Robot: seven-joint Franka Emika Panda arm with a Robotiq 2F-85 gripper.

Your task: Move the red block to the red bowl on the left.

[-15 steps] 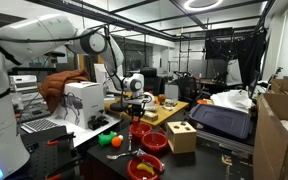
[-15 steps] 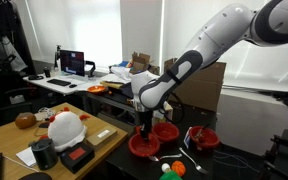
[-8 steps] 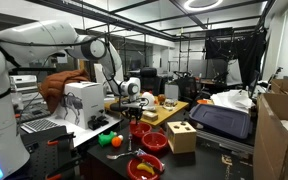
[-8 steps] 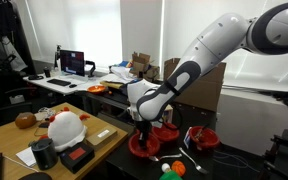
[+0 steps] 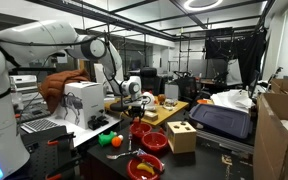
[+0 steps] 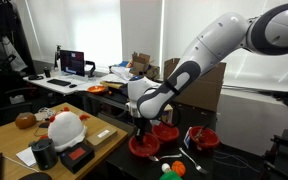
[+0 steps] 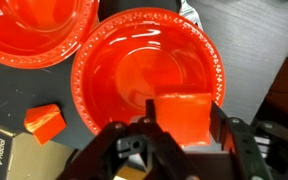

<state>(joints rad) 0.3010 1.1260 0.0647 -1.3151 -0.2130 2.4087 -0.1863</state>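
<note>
Wrist view, closest in: my gripper (image 7: 184,138) enters from the bottom edge, with black fingers (image 7: 222,128) pinched on either side of a glossy red block (image 7: 184,108). The block is upright and flat-faced, clamped between the pads.

Directly below it: a round red plastic bowl with a beaded rim (image 7: 134,60). The block sits over the bowl's inner slope on the side nearest me. I cannot tell whether it touches the bowl surface.

Beside that bowl, off its rim: a small orange-red wedge-shaped block (image 7: 45,121) lying on the dark tabletop (image 7: 259,50), apart from the bowl.

Further out: a second red plastic bowl of the same beaded pattern (image 7: 29,30), its rim just beside the first bowl's.

In both exterior views my gripper (image 6: 140,128) (image 5: 135,104) points straight down over the cluster of red bowls (image 6: 144,148) (image 5: 141,130). The block is too small to make out there. My white arm (image 6: 219,40) arches over from above.

Past the bowls in an exterior view: a pale wooden box with shaped holes in its top (image 5: 181,136), standing near them.
</note>
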